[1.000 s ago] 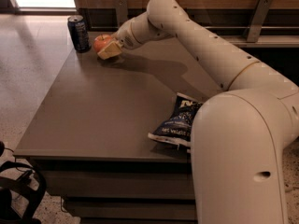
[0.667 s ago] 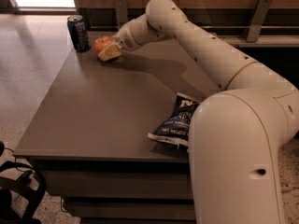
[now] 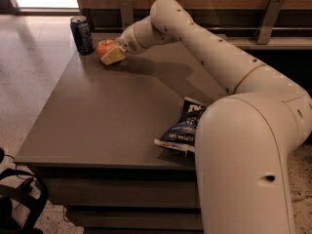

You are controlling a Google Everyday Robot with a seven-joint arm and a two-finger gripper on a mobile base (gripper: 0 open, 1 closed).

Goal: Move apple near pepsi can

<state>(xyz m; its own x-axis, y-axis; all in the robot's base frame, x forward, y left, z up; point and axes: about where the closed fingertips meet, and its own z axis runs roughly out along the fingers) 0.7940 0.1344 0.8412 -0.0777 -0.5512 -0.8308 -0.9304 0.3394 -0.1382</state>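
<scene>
The red-orange apple (image 3: 102, 47) sits at the far left of the brown table (image 3: 112, 116), just right of the upright dark blue pepsi can (image 3: 82, 34). A small gap shows between apple and can. My gripper (image 3: 110, 52) reaches in from the right and is partly open against the apple. One beige finger (image 3: 114, 56) covers the apple's front right side. The apple is at table level.
A flat dark blue chip bag (image 3: 183, 128) with white lettering lies near the table's front right edge, partly behind my arm's large base link (image 3: 243, 169). A wooden wall with metal brackets (image 3: 265, 18) runs behind the table. The table drops off to the floor at the left.
Almost nothing has changed. The gripper and the apple stay beside the can, shifted at most very slightly.
</scene>
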